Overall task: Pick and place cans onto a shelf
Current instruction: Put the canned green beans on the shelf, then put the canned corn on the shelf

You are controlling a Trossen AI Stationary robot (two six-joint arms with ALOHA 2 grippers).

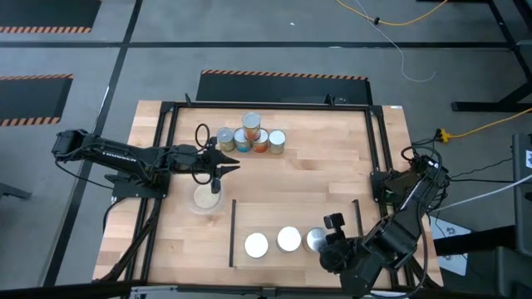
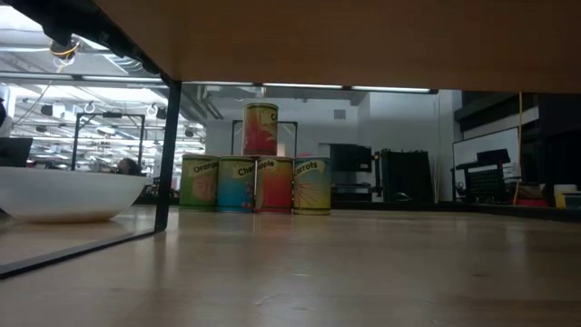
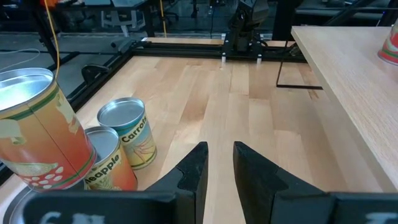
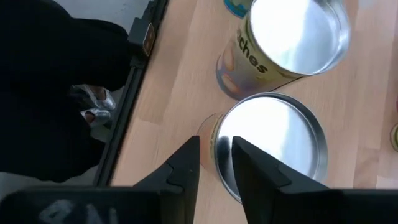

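Note:
Several cans (image 1: 251,138) stand in a cluster at the table's far middle, one stacked on top (image 2: 260,128). They also show in the left wrist view (image 3: 127,134). Three more cans (image 1: 288,239) stand upright on the light-wood shelf (image 1: 274,218) at the near edge. My left gripper (image 1: 223,163) is partly open and empty, just on the near side of the cluster. My right gripper (image 4: 216,163) is partly open above the rim of the shelf's rightmost can (image 4: 270,149). My right gripper points down from above at the edge of the rightmost can's silver top (image 4: 224,146). I cannot tell whether its fingers touch the can. The can stands upright on the shelf.
A round dish (image 1: 206,198) with beige contents sits on the table just on the near side of my left gripper; in the low view it shows as a white bowl (image 2: 64,193). A black metal frame (image 1: 166,133) runs around the table. The raised shelf (image 3: 348,87) has bare room at its right end.

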